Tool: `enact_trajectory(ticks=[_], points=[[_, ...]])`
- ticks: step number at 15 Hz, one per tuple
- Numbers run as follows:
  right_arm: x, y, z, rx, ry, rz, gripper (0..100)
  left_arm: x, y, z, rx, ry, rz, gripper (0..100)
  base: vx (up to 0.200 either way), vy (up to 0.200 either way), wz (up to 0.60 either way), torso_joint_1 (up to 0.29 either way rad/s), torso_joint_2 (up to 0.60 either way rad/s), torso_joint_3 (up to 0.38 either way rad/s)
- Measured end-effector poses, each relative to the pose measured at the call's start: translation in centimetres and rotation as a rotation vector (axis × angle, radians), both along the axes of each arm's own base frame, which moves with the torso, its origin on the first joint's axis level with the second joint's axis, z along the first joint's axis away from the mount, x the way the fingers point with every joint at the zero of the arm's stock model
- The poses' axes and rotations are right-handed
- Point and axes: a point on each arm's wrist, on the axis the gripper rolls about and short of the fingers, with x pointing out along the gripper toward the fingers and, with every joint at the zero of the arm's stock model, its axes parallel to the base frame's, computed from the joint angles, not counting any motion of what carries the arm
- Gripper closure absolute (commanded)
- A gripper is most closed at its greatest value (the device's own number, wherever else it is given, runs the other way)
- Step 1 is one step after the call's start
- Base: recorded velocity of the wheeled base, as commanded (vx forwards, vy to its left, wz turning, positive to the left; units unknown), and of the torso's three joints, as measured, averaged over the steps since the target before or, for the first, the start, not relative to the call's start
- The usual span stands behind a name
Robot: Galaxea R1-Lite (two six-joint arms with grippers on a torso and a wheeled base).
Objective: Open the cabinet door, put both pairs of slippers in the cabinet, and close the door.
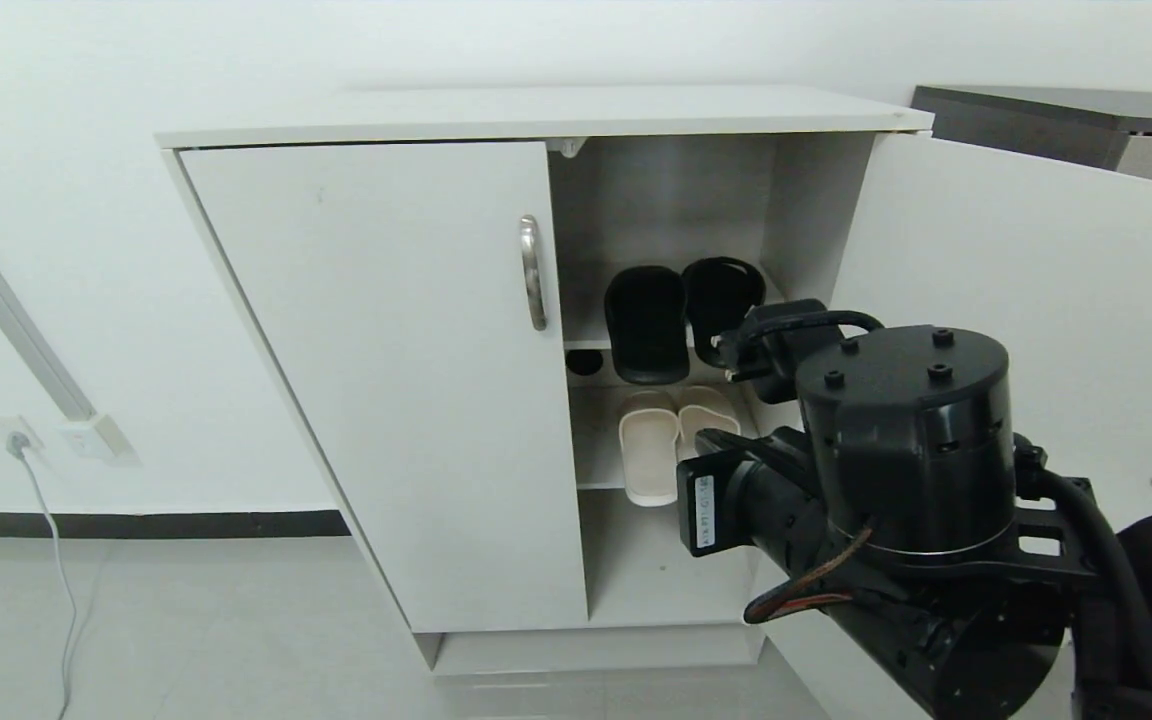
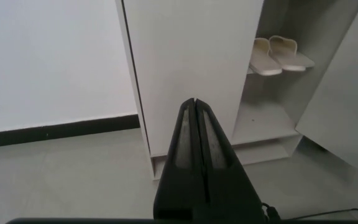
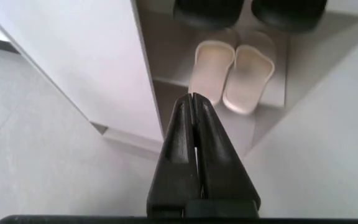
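The white cabinet [image 1: 536, 110] has its right door [image 1: 1016, 290] swung wide open and its left door [image 1: 376, 380] closed. A black pair of slippers [image 1: 681, 320] lies on the upper shelf, toes inward. A cream pair of slippers [image 1: 666, 440] lies on the shelf below it. My right gripper [image 3: 193, 98] is shut on nothing and hangs in front of the open compartment, just outside the cream slippers [image 3: 232, 74], with the black pair [image 3: 207, 9] beyond. My left gripper [image 2: 194, 102] is shut and empty, low in front of the closed door, with the cream slippers [image 2: 281, 55] off to one side.
The closed door carries a metal handle [image 1: 532, 272]. The bottom shelf [image 1: 636, 560] is bare. My right arm [image 1: 896, 450] stands between the open door and the cabinet front. A wall socket with a cable [image 1: 16, 440] is at the far left. Grey furniture [image 1: 1066, 120] stands behind the open door.
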Motion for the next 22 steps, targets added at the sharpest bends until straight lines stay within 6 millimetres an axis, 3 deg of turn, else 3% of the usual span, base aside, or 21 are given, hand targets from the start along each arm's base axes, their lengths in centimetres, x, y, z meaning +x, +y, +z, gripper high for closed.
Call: enact_trajectory(ticks=[7,22], points=[[0.4,-0.1,-0.8,-0.015,0.021,0.009,100,0.0,0.0,0.0,0.000,0.000,0.000,100,-0.200,0.000,0.00,0.002,0.00,0.003],[1.1,-0.6,-1.5,-0.038,0.031,-0.011,100,0.0,0.0,0.0,-0.002,0.000,0.000,100,0.000,0.000,0.00,0.000,0.00,0.000]])
